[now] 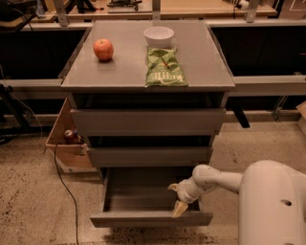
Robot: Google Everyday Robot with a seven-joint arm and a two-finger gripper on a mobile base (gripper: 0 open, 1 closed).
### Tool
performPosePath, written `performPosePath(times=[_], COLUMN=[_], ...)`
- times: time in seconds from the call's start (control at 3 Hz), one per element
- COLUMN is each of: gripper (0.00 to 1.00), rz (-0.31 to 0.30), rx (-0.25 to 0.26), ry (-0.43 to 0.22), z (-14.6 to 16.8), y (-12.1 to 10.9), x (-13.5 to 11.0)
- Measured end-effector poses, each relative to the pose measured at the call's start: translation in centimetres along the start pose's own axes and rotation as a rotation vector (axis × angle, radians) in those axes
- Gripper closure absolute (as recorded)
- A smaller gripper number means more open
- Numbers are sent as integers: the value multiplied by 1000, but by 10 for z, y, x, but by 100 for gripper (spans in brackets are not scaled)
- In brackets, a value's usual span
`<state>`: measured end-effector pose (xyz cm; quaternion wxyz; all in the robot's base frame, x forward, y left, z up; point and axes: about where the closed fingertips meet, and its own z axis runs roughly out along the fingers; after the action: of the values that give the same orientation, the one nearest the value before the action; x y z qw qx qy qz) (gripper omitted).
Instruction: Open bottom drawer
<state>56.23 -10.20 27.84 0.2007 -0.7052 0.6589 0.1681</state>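
Lowest plain grey handleless bottom drawer (143,219) of grey cabinet (148,122) stands pulled out. My beige two-finger gripper (174,201) sits inside right end, fingers apart. Drawer front at 6 o'clock, long axis 9-to-3.

Lab: workbenches (210,7), floor cable (67,191), fingers (179,205) at bottom drawer (150,219).

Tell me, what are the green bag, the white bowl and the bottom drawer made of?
Green bag: likely thin plastic film, crinkled and glossy. White bowl: smooth, ceramic or plastic, can't tell. Bottom drawer: flat dull grey, perhaps painted metal or laminate. The gripper hangs just inside its front edge.
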Motion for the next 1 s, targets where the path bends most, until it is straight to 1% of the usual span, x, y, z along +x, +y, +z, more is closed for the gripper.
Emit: performPosePath(times=[0.33,0.67,1.0], gripper=[51,72,96], rz=[6,25,58], rx=[6,34,50], ry=[-21,-56,-99], z=[3,15,37], y=[-3,-15,-30], x=[-2,1,10])
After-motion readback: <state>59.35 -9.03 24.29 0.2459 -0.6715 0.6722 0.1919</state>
